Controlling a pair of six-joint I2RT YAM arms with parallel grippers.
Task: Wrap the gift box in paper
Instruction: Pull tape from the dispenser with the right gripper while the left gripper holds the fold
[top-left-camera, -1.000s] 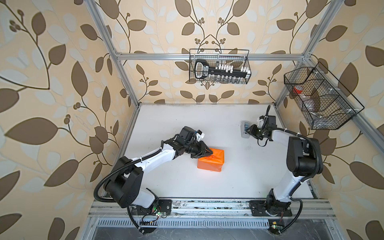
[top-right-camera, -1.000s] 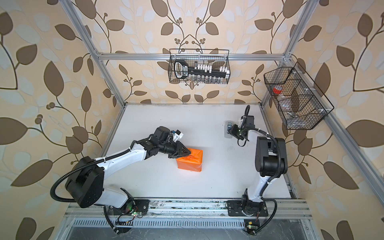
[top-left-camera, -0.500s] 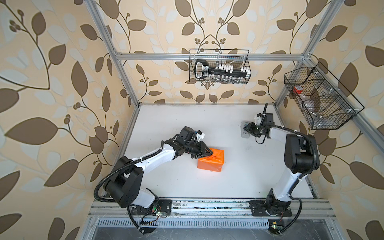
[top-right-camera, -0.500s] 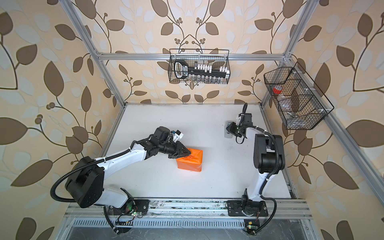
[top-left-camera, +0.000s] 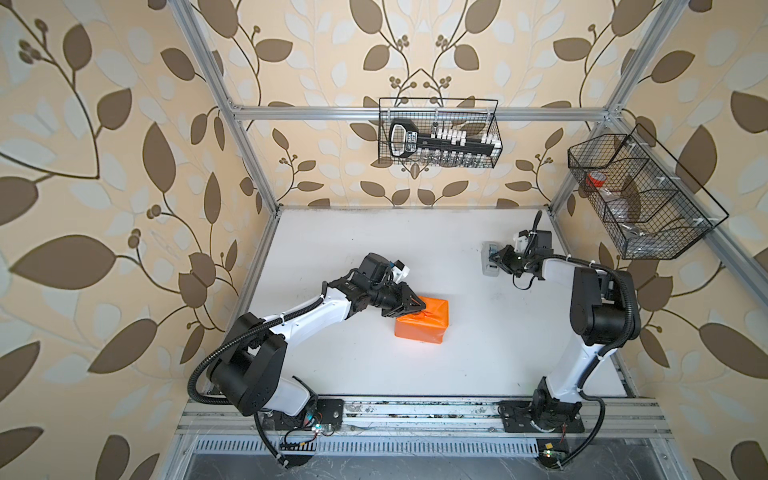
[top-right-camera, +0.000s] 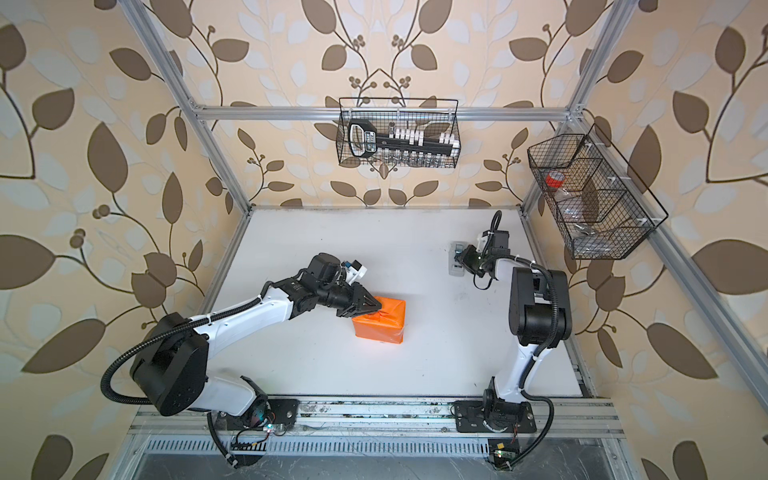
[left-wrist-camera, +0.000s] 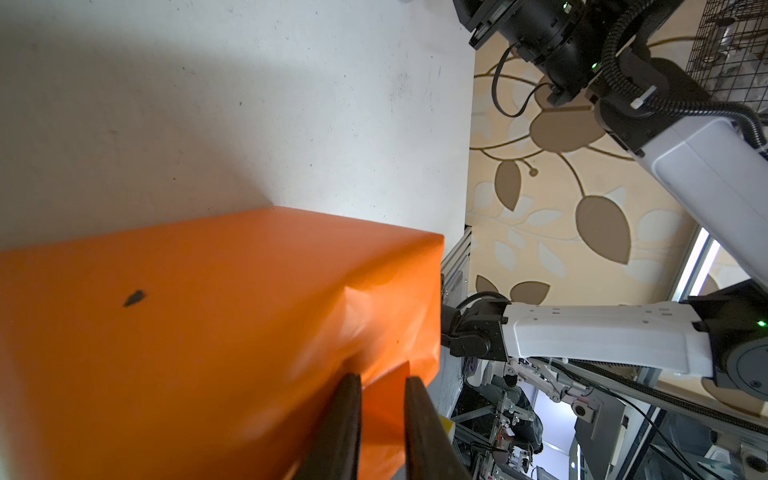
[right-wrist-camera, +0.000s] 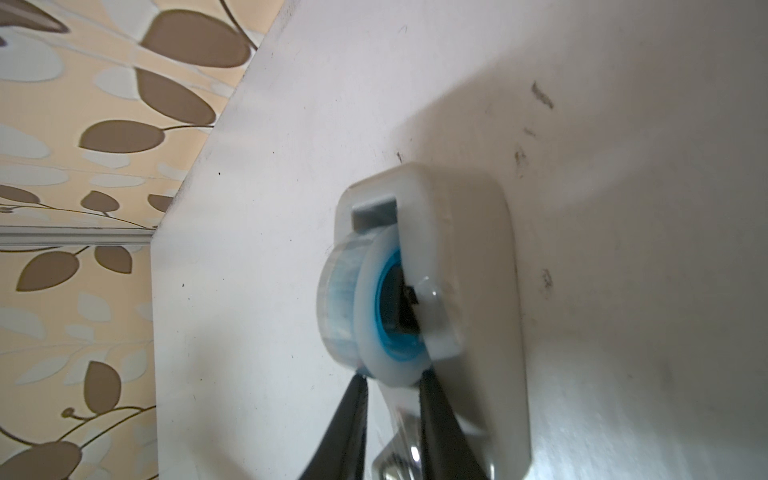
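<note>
The right gripper (right-wrist-camera: 392, 386) has drawn its fingers in at the tape dispenser (right-wrist-camera: 469, 249), far right on the bench (top-left-camera: 353, 249) — they now stand narrowly apart astride the tape end, though I cannot tell whether they pinch tape. Nothing else has moved: the left gripper (left-wrist-camera: 382, 380) still pinches a fold of the paper (top-left-camera: 428, 326), which covers the gift box mid-bench. Taping that flap likely comes next.
</note>
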